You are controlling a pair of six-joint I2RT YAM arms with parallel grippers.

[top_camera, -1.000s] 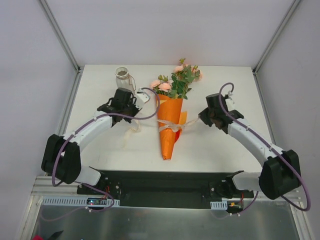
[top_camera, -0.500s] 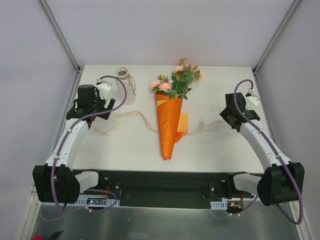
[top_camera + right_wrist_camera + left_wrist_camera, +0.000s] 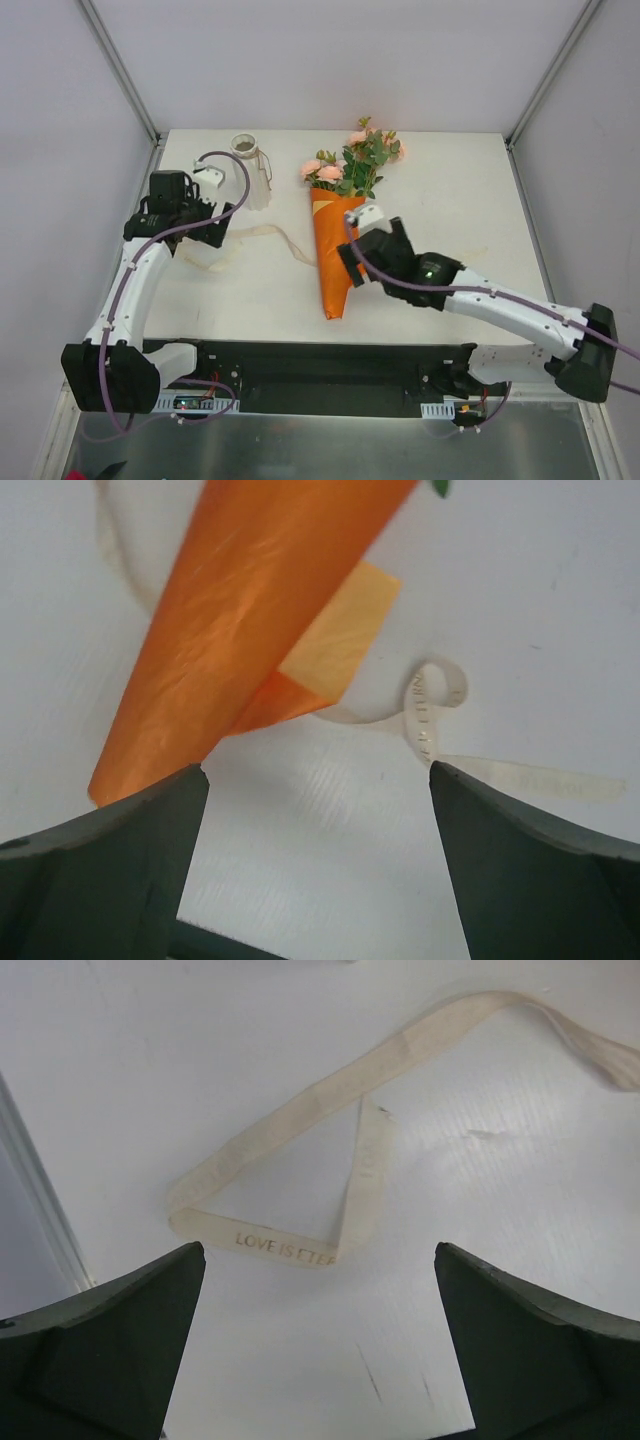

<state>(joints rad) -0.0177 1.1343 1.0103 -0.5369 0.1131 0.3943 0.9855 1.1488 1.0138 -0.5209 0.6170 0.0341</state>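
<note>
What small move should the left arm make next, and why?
Probably lower the left gripper straight down and close on the ribbon. Its jaws stand open, and the ribbon's folded, printed end lies loose on the table right between them, gripped by nothing.

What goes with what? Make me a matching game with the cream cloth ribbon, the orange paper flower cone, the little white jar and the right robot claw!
Things:
1. cream cloth ribbon with printed words
2. orange paper cone of pink flowers
3. small white jar
4. right gripper

Places and states:
A. upright near the far edge of the table
B. open, right at the cone's middle
C. lying flat, tip toward the arms
D. folded in a loop below the open left gripper

Pairs: 1-D, 2-C, 3-A, 4-B.
</note>
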